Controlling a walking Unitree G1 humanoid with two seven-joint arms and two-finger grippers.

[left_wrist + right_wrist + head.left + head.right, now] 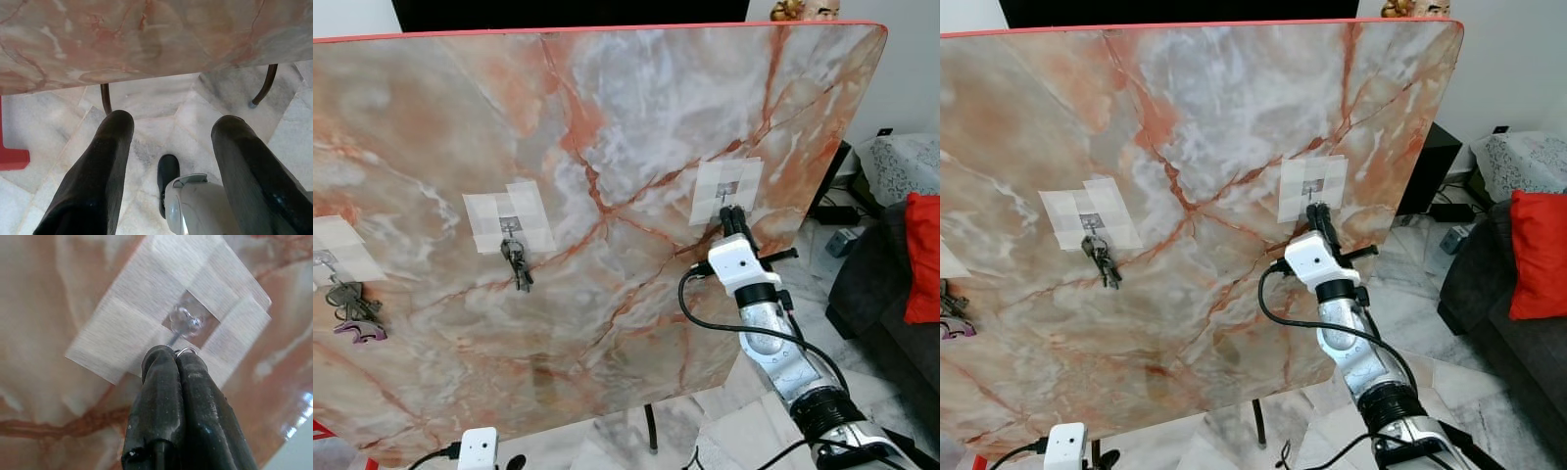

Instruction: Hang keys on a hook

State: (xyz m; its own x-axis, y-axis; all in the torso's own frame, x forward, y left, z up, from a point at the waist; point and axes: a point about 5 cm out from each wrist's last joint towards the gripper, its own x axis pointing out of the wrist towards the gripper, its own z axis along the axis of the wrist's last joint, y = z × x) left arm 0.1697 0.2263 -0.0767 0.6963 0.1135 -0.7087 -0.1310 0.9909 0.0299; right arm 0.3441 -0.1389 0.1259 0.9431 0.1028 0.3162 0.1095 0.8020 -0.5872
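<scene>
Wire ring (185, 351) — thin, silver — peeks from the right gripper (175, 356), pinched shut on it just below the taped hook (185, 323); bare marble board (607, 127) surrounds.

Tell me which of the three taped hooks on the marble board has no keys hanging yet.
The rightmost hook, where the right claw is; the other two hooks hold keys.

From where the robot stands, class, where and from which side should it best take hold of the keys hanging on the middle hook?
Grip the dangling keys low, below the middle hook, coming straight at the board front-on: they hang freely against it.
</scene>
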